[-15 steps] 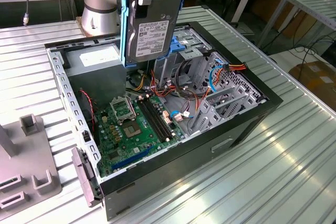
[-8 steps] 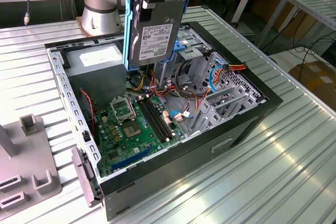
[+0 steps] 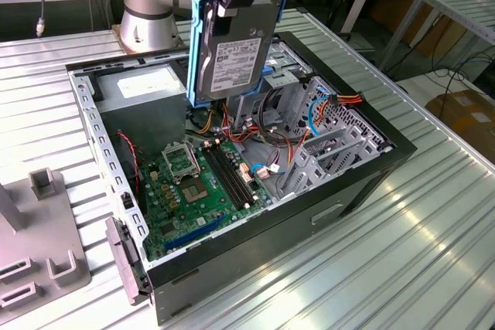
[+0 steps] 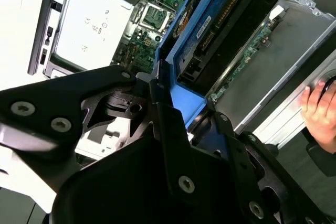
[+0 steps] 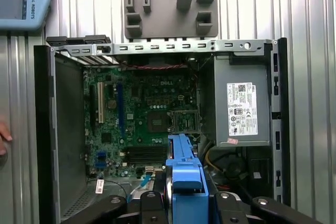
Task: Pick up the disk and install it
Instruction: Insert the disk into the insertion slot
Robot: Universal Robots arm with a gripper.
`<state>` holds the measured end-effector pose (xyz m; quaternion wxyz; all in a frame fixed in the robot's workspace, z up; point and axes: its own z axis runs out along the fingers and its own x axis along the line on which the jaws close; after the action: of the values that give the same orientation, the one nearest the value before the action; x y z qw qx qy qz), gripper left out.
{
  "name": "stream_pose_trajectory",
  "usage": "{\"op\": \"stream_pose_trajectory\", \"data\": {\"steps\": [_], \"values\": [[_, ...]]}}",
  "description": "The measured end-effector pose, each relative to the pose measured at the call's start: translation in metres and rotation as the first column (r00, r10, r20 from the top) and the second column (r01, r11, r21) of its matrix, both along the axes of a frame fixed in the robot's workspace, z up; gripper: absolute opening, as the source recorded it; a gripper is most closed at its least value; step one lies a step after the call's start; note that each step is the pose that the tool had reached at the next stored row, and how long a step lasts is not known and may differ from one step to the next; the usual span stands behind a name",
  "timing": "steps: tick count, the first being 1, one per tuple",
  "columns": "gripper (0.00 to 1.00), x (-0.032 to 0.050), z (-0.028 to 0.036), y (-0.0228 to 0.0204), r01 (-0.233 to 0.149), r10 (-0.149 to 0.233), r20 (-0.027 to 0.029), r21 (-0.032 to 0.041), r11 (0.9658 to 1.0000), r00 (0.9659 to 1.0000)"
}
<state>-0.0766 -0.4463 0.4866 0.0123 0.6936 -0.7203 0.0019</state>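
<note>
The disk, a flat grey-silver metal hard drive with a white label and blue plastic rails, hangs on edge above the open black computer case, over its green motherboard. The black gripper clenches its upper end, presumably so the lower edge is free to enter the case.

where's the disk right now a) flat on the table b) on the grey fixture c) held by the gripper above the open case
C: the gripper clamps the disk by its top edge, and it hangs upright over the open computer case.
</note>
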Motion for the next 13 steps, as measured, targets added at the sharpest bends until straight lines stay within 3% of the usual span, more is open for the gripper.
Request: {"op": "stream_pose_trajectory", "data": {"steps": [10,13], "values": [[0.37,0.0097,-0.0001,-0.0039,0.000,0.000,0.0000,-0.0001,1.0000,1.0000],[0.37,0.0106,-0.0001,-0.0068,0.000,0.000,0.0000,0.0000,1.0000,1.0000]]}}
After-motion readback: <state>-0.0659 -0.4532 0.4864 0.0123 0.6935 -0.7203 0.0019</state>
